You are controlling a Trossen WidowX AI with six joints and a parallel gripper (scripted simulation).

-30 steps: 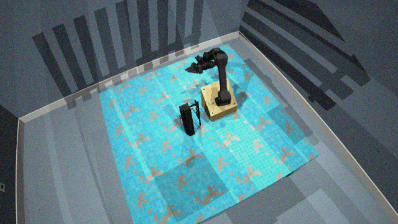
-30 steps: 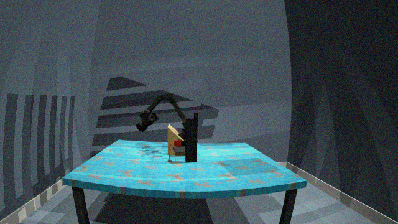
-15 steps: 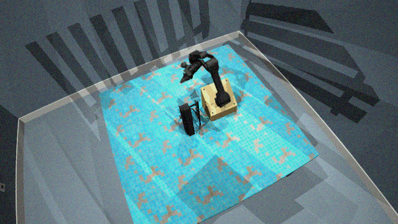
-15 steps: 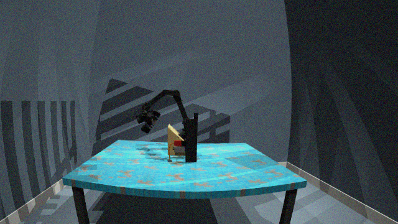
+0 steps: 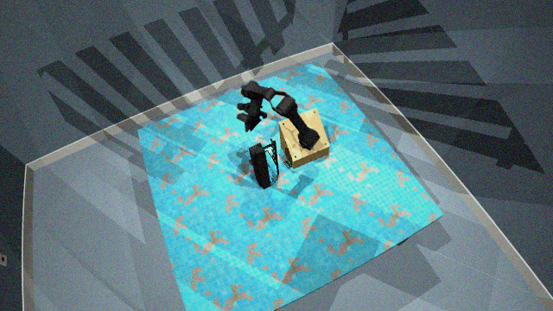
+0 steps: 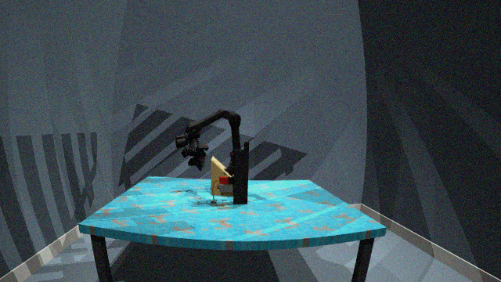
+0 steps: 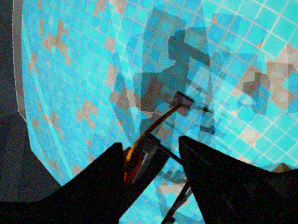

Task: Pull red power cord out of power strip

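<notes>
My gripper hovers partly open, empty, above and beside the power strip; red plug seated.

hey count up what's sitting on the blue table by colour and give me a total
Black: 2, the power strip and the robot arm
Red: 1, the plug
Tan: 1, the arm's base block
Total: 4
</notes>
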